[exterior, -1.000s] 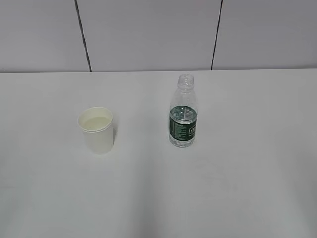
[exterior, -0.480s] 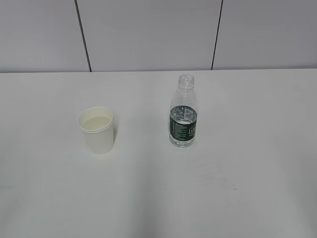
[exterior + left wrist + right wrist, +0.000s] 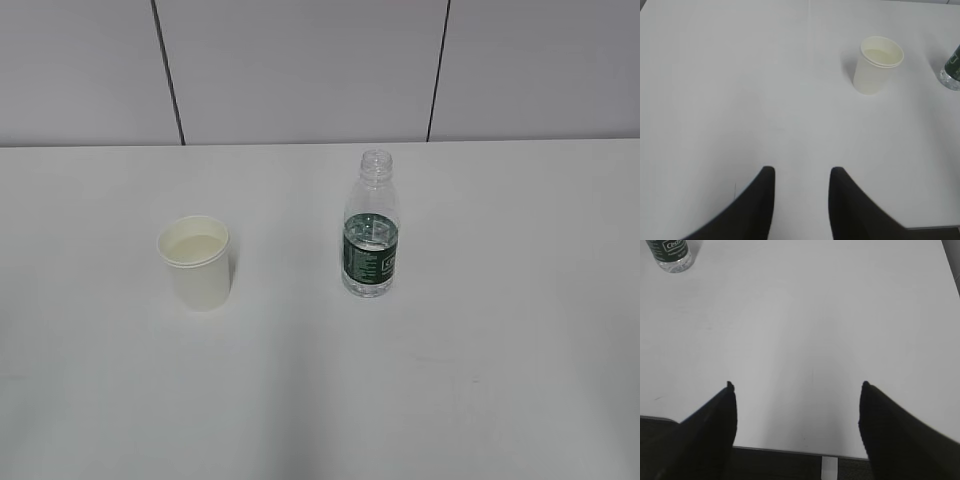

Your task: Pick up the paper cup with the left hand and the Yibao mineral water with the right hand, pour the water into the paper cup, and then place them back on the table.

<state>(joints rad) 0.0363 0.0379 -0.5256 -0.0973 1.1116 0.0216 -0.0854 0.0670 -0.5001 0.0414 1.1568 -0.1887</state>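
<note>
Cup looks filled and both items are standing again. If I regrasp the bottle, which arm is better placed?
Right. Its open claw faces the bottle; the left view shows the bottle beyond the paper cup.

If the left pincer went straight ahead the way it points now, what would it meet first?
Probably nothing but bare table. The left pincer points up the middle of its view, while the paper cup stands off to the right of that line. Depth is unclear.

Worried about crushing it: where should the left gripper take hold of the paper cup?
Grip the paper cup across its mid wall, coming level from the near-left side. It stands upright, apart from the bottle, and seems to hold liquid, so clamp gently below the rolled rim.
</note>
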